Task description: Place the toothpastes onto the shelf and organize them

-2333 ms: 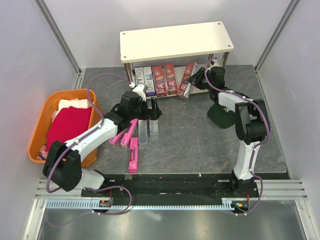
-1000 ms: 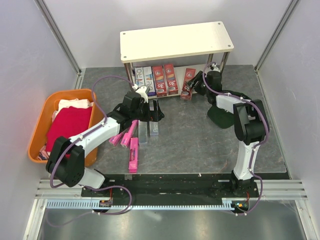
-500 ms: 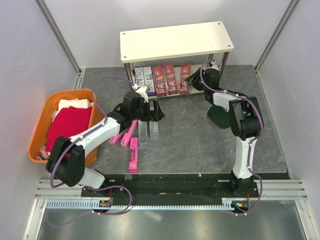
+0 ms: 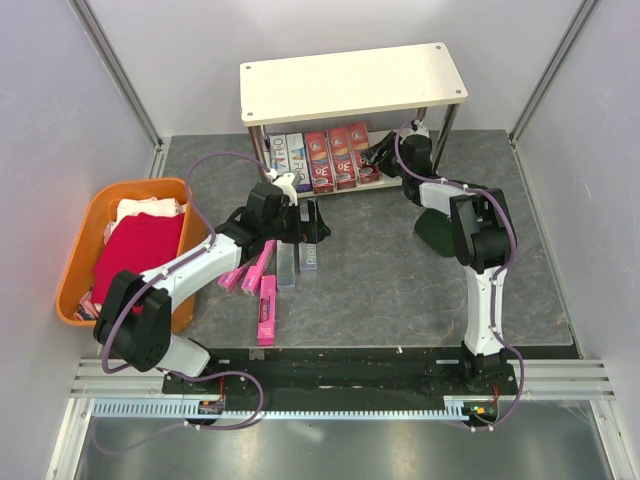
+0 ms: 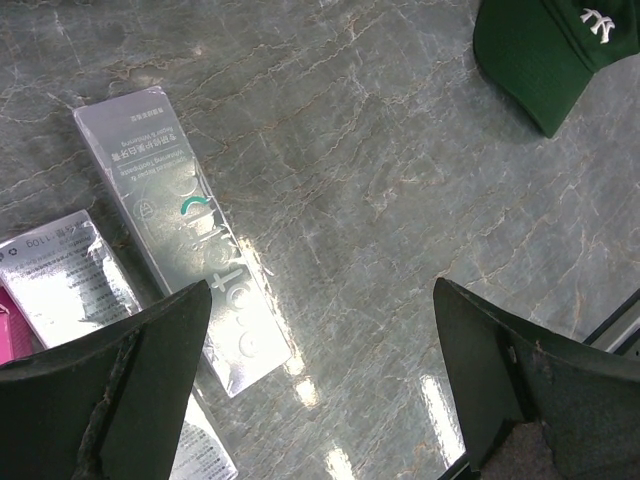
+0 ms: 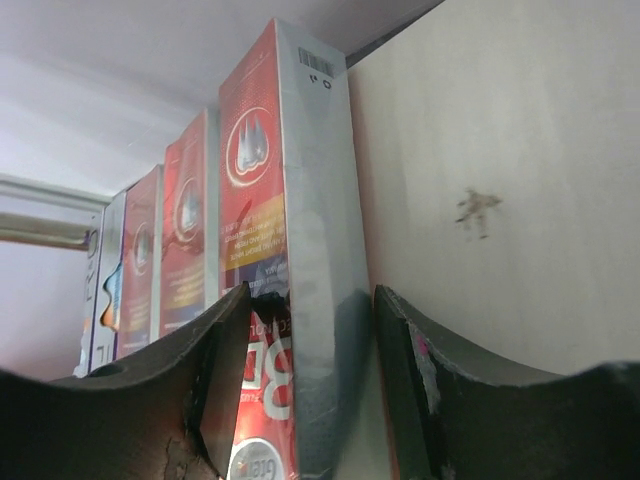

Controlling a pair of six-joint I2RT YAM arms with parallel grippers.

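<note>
The shelf [image 4: 350,80] stands at the back. On its lower tier are two navy/white toothpaste boxes [image 4: 287,158] and three red "3D" ones [image 4: 330,160]. My right gripper [image 4: 383,158] is part open around the rightmost red box [image 6: 290,250], its jaws on either side, with the box upright against the other red boxes on the cream board [image 6: 500,200]. My left gripper [image 5: 320,400] is open and empty, hovering over a silver-grey box [image 5: 190,260] beside a second one [image 5: 70,290]. Three pink boxes [image 4: 262,290] lie on the table just left of these.
An orange basket [image 4: 75,245] with a red cloth [image 4: 140,250] sits at the left edge. A dark green cap [image 4: 438,235] lies on the table at the right, under the right arm, and shows in the left wrist view [image 5: 550,50].
My right gripper has moved left along the lower tier with the red box, bringing it from tilted to upright against the other red boxes. The left arm has barely moved.
</note>
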